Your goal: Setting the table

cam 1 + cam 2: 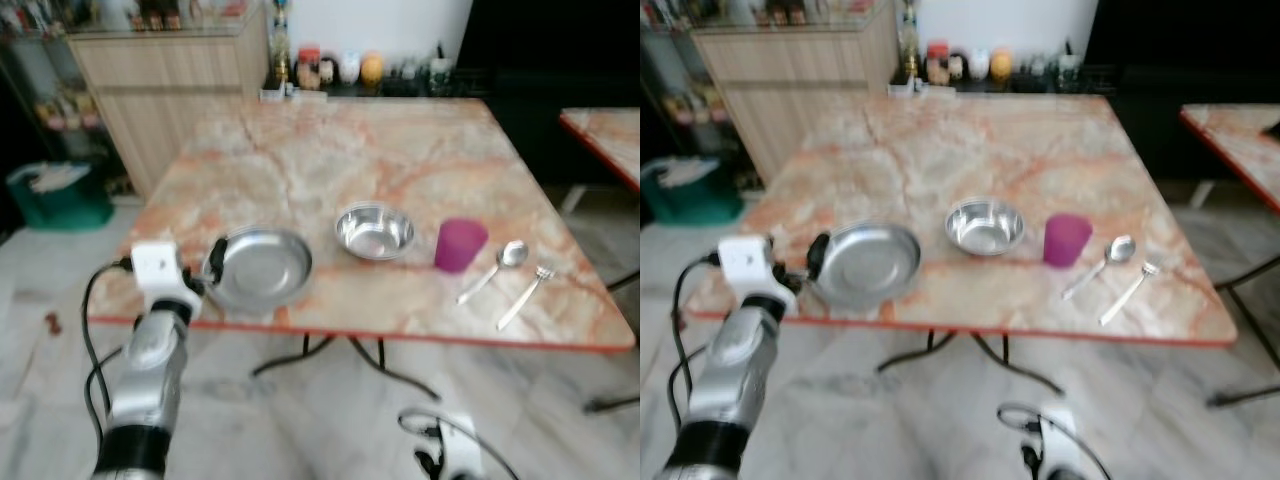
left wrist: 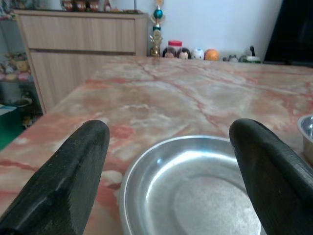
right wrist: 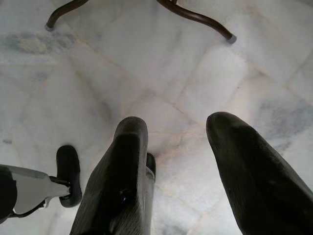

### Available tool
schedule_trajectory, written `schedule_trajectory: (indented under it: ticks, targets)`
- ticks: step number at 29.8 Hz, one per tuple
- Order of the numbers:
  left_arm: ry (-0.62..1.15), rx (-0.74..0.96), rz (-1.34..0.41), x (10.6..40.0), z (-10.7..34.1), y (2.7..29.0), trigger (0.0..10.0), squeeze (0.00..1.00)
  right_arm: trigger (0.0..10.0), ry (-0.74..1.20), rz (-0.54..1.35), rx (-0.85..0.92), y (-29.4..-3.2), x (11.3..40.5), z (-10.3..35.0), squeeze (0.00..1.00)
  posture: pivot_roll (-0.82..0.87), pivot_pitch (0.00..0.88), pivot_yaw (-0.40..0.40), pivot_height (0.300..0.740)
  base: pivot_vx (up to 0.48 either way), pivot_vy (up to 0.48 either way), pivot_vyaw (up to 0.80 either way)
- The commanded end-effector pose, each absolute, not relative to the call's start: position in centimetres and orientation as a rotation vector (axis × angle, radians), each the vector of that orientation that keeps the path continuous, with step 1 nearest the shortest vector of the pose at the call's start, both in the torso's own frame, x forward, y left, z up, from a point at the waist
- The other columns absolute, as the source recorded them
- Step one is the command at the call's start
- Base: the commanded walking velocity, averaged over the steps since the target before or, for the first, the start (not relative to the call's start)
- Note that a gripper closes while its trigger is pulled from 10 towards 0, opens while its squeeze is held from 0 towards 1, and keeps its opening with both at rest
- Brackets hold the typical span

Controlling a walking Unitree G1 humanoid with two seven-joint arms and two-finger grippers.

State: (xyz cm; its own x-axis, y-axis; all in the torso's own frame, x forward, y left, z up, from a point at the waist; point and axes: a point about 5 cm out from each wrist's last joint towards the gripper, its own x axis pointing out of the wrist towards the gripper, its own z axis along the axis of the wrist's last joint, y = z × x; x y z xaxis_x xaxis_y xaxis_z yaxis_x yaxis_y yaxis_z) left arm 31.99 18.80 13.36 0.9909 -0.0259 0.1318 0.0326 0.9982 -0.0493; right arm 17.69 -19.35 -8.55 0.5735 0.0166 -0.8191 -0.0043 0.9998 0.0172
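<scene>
left tool (image 2: 168,166) spread wide in air near steel plate (image 1: 260,268), well above marble surface (image 1: 330,150), gripping nothing; right tool (image 3: 181,171) parted, hanging over floor (image 3: 146,83).

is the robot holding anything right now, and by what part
Nothing is held. The left pincer is open, its fingers in the air above the steel plate's near rim without closing on it. The right pincer hangs open over the floor.

Bare tabletop (image 1: 330,150) lies open toward twelve o'clock. At three o'clock of the plate (image 1: 260,268) stand bowl (image 1: 374,231) and cup (image 1: 459,245).
</scene>
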Motion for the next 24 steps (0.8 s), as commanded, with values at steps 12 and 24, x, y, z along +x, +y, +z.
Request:
schedule_trajectory:
  ticks: [12,24]
  targets:
    - [-0.096,-0.112,0.008,31.91,12.95,19.91,10.0,0.0,10.0,0.957,0.021,0.018,-18.63,17.78,-8.61,0.0,-0.03,0.0,-0.014,0.732,0.0,0.127,0.0]
    - [-0.106,-0.099,0.002,32.0,13.23,19.88,10.0,0.0,10.0,0.952,0.021,0.024,-18.46,17.8,-8.61,0.0,-0.03,0.0,-0.011,0.732,0.0,0.281,-0.18]
